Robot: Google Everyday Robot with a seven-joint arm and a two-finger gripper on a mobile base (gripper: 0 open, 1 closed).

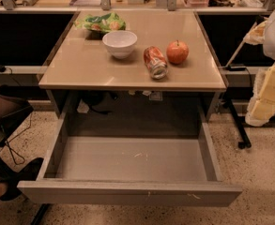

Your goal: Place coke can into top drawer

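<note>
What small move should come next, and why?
Probably bring the tool, now at the right edge beside the table, toward the coke can, which lies on its side next to the apple; the top drawer is already open.

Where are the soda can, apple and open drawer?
Red-orange soda can [155, 62], camera view: its side.
Round red apple [177, 52], camera view: its front.
Grey open drawer [132, 159], camera view: bare bottom.
End effector [261, 110], camera view: right edge.

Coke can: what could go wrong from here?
The coke can lies on its side near the front edge of the table, so it may roll or slide off when touched. The apple sits close beside it and could be bumped. The gripper is not in view; only the arm shows at right.
</note>
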